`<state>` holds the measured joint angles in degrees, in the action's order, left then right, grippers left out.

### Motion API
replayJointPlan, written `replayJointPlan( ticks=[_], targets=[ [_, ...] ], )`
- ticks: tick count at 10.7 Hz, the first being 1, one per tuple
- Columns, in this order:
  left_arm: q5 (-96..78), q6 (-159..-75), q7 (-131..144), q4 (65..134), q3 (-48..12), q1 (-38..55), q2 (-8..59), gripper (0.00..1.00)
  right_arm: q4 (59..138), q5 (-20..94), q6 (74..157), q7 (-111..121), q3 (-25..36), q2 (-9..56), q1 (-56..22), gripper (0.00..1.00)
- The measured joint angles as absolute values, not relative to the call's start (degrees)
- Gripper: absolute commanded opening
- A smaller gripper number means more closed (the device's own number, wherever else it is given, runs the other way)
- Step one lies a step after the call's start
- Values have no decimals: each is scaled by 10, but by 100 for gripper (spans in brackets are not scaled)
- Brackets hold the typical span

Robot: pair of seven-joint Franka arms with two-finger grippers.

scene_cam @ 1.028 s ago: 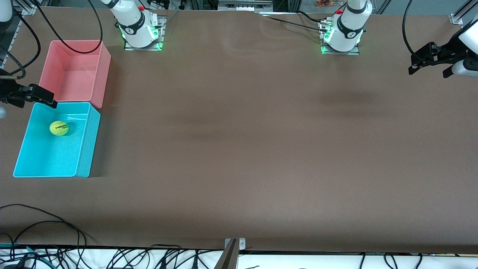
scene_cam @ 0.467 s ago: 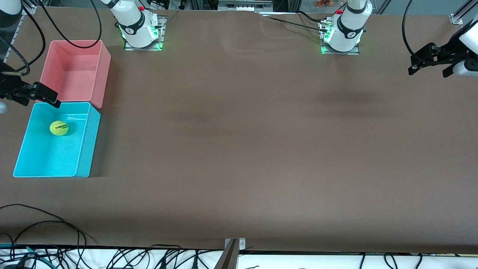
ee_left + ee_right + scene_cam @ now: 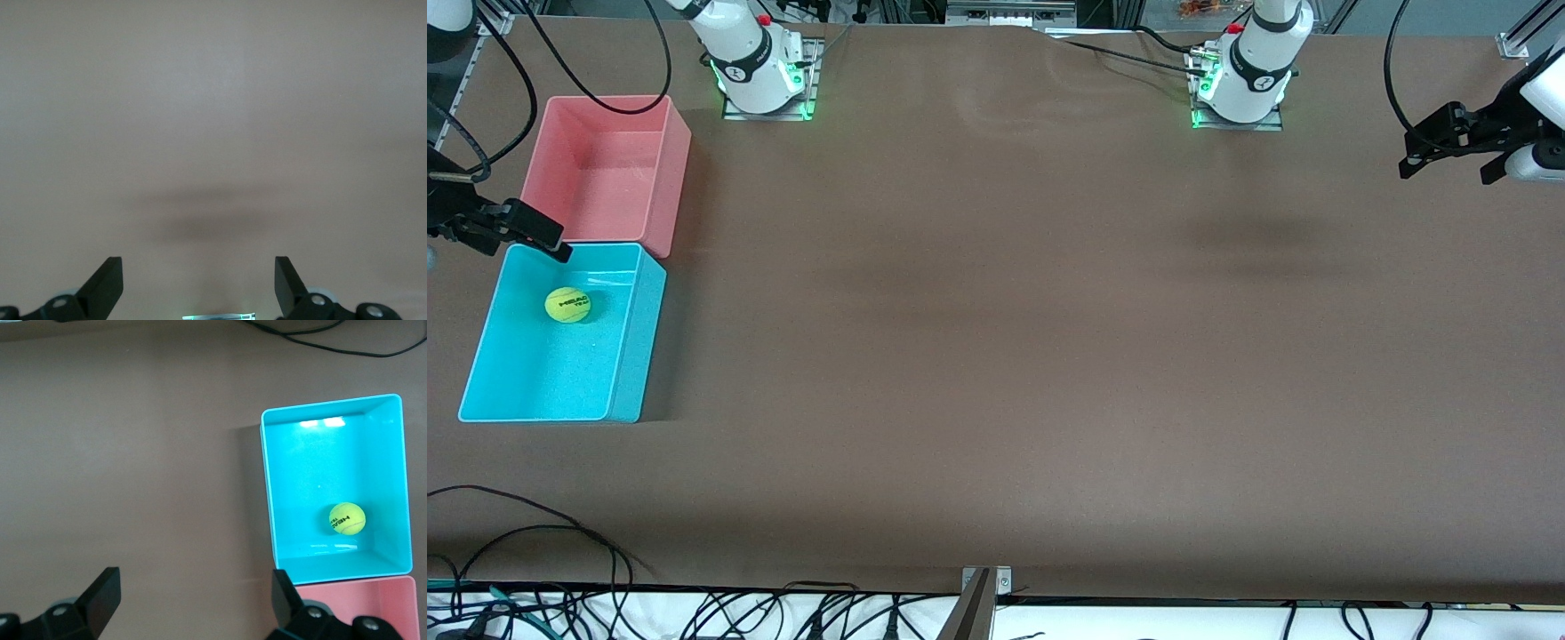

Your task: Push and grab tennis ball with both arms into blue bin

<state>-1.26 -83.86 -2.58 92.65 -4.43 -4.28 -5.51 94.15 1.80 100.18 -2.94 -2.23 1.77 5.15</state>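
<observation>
Yellow-green ball [image 3: 567, 305] lies in the bin [image 3: 628, 351], toward its twelve o'clock wall. Both grippers, right [image 3: 503, 229] and left [image 3: 1449, 142], gape wide, empty; stay high, clear of walls.

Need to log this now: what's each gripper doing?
Left gripper: open, empty, over bare table.
Right gripper: open, empty, up beside the blue bin.

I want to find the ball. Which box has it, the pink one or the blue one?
The blue box, nearer the camera, holds the ball. The pink box beside it holds nothing.
</observation>
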Motion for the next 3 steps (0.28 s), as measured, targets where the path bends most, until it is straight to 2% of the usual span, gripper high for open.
replayJointPlan(
  ticks=[3],
  targets=[
    [-13,-839,-26,926,-44,-43,-55,100,941,10,993,-31,-22,6,52,100]
  ],
)
